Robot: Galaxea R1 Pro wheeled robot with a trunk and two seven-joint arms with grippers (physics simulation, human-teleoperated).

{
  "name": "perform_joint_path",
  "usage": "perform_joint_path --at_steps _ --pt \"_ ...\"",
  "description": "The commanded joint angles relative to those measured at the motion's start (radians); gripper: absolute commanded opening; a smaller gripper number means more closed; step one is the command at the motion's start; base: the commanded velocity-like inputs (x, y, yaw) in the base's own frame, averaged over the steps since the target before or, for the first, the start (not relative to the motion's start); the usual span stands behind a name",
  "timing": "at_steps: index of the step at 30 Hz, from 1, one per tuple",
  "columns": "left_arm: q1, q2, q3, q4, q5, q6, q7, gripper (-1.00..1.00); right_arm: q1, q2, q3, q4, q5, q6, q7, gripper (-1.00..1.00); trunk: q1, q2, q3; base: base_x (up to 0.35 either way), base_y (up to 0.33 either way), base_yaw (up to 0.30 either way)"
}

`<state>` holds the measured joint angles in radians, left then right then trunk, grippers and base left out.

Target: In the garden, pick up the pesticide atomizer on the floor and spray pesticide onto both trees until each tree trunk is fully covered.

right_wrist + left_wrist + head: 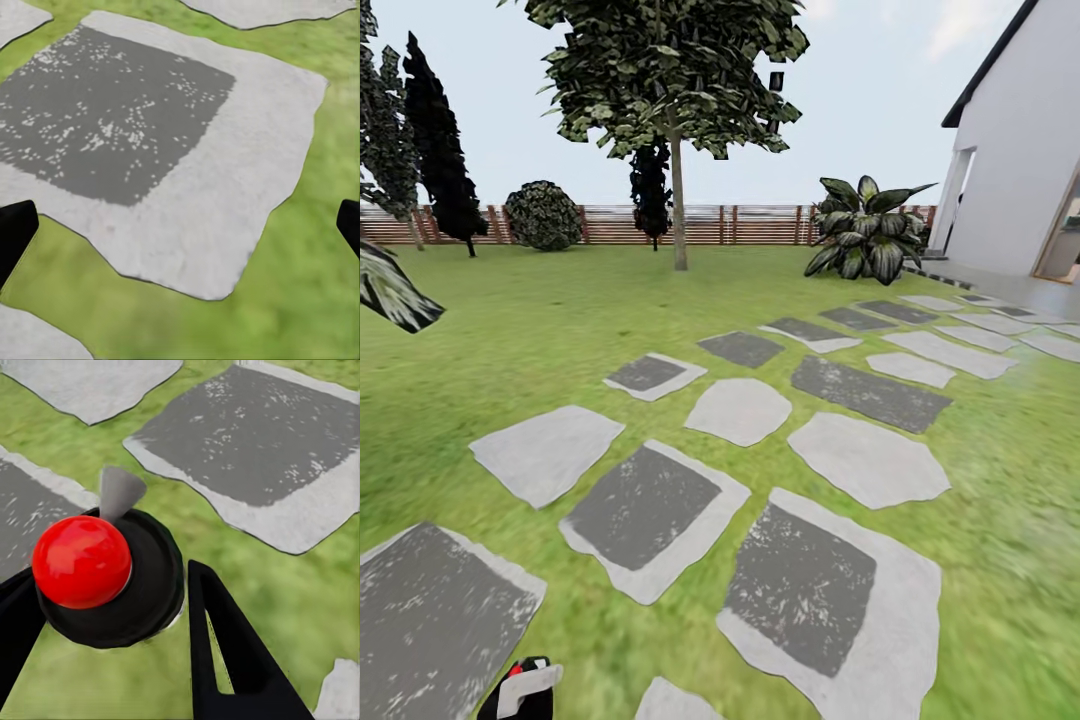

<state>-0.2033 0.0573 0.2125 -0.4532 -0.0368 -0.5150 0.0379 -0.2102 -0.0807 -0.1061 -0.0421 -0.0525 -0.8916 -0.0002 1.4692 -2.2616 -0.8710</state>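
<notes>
The pesticide atomizer point(97, 574), a black body with a glossy red ball on top and a grey nozzle, sits between the black fingers of my left gripper point(109, 585), which is shut on it. Its black, red and white top point(528, 686) pokes up at the bottom edge of the head view. My right gripper point(180, 232) hangs open over a stepping stone, with just its two black fingertips at the picture's sides. Far across the lawn stands a tree point(678, 110) with a straight bare trunk point(679, 215) and foliage only high up.
Grey stepping stones point(645, 510) run from my feet toward the white house point(1025, 150) at the right. A brown slat fence point(750, 225) closes the back, with dark narrow trees point(445, 150), a round bush point(543, 215) and a broad-leaved plant point(870, 235).
</notes>
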Motion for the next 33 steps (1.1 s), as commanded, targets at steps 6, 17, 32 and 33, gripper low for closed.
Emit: perform_joint_path --at_steps 6,17,32,33 --pt "-0.001 -0.001 0.001 0.000 -0.004 -0.003 0.004 -1.00 -0.001 0.000 -0.001 0.001 -0.003 -0.003 0.002 1.00 0.000 0.000 -0.001 0.340 0.000 0.000" --pt "-0.001 0.000 0.001 -0.001 -0.003 -0.003 0.004 -1.00 0.000 0.000 -0.001 0.001 -0.003 -0.003 0.002 1.00 0.000 0.000 -0.001 0.340 0.000 0.000" --pt "-0.001 0.000 0.001 -0.002 -0.003 -0.003 0.004 -1.00 0.000 0.000 -0.001 0.001 -0.003 -0.003 0.002 1.00 0.000 0.000 -0.001 0.340 0.000 0.000" --pt "-0.001 0.000 0.001 -0.002 -0.004 -0.003 0.004 -1.00 0.000 0.000 -0.001 0.001 -0.003 -0.003 0.002 1.00 0.000 0.000 -0.001 0.340 0.000 0.000"
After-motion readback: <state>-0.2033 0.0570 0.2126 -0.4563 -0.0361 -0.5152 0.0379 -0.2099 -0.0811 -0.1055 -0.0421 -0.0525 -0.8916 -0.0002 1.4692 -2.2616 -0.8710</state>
